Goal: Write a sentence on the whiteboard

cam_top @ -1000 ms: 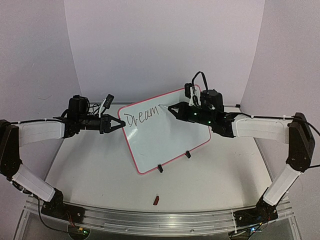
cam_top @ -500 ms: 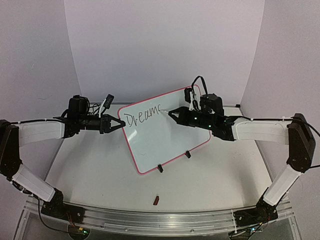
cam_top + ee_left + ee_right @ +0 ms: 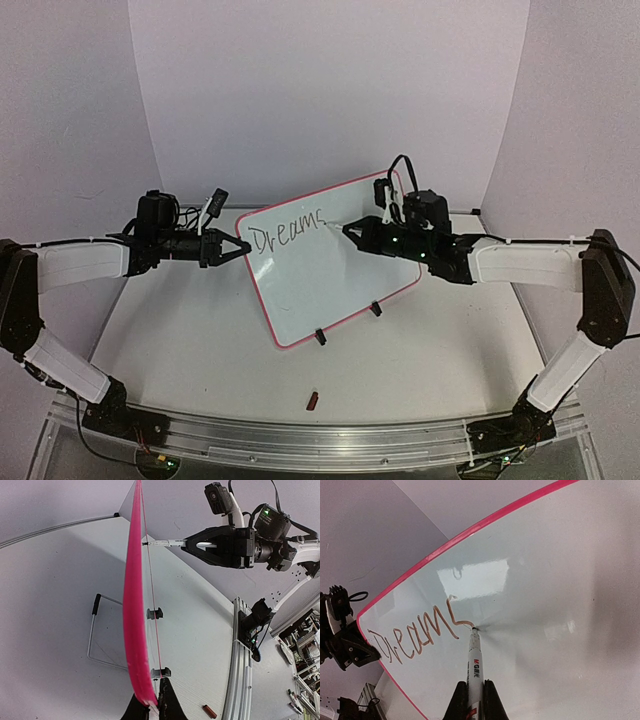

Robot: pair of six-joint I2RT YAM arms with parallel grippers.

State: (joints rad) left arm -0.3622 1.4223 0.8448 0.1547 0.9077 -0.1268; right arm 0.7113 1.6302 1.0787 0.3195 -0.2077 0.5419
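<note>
the whiteboard is stood on edge on the counter, and its left edge is clamped by the left pincer. a marker is gripped by the right pincer, with its tip held against the board face just after the written word "dreams".

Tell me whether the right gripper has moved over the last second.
Yes. The right gripper shifted slightly rightward across the unmoved glossy pink-framed rectangular whiteboard, away from its left edge.
</note>
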